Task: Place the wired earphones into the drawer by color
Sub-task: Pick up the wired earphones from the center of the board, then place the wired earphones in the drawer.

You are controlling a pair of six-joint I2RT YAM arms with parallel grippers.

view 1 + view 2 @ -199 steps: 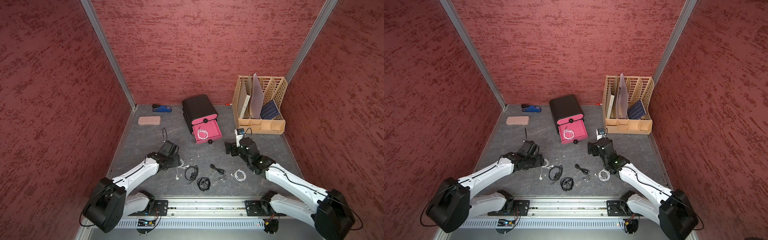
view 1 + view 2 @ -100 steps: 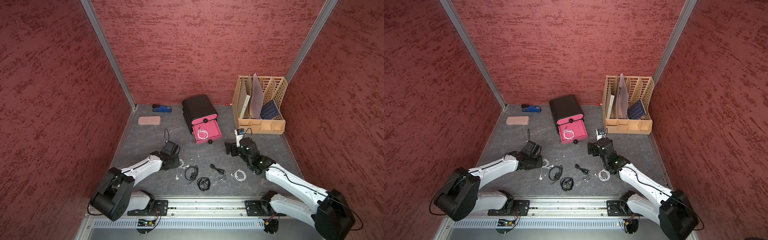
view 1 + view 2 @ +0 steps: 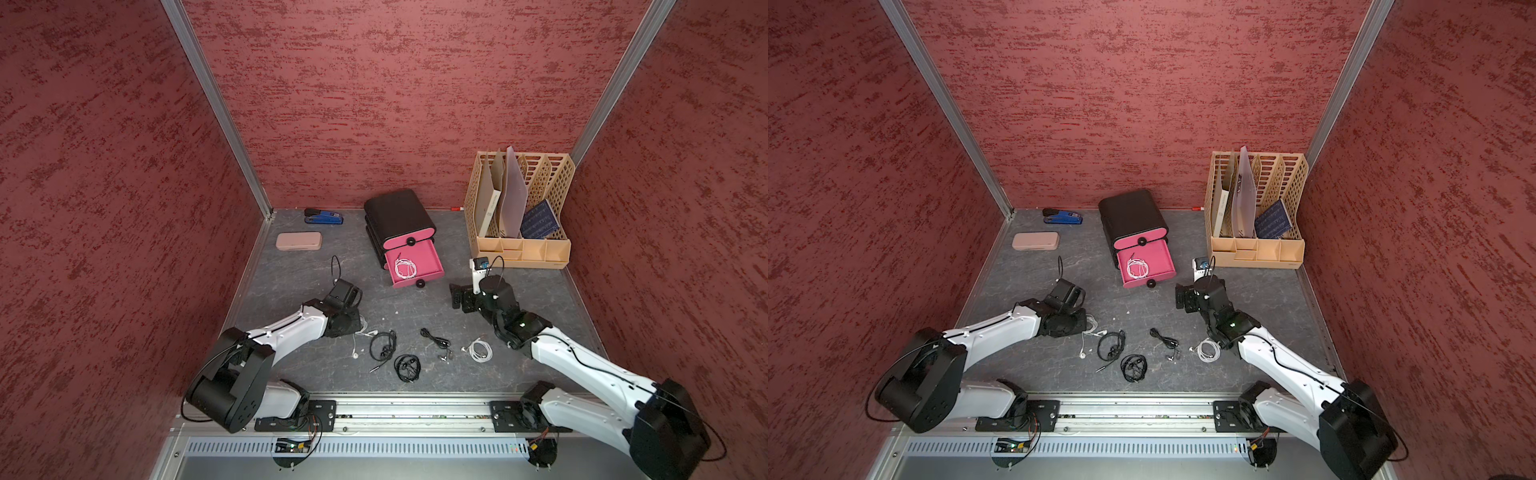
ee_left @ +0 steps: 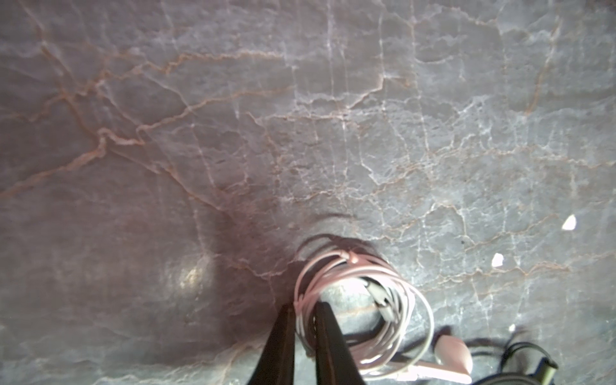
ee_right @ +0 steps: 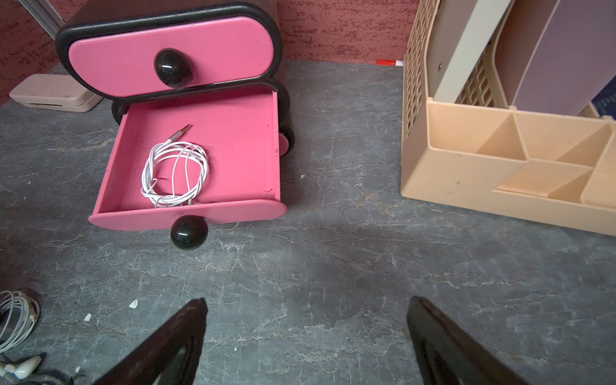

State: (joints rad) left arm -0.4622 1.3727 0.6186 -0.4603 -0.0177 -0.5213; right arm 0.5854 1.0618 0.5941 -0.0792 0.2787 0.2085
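We see left arm (image 3: 291,328) stretched low, left gripper (image 4: 305,305) clamped on white earphones (image 4: 346,258); coil flat on surface (image 4: 300,133), earbud leads trailing toward the front rail (image 3: 395,409). Our right gripper (image 5: 306,310) is spread wide, empty, facing the drawer (image 5: 233,133).

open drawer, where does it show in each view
Both top views: drawer mid-table, pulled out of the cabinet.
Right wrist: ahead of the open right gripper, white earphones inside.
Left wrist: not in it.
Shared landmark: beige rack beside it.
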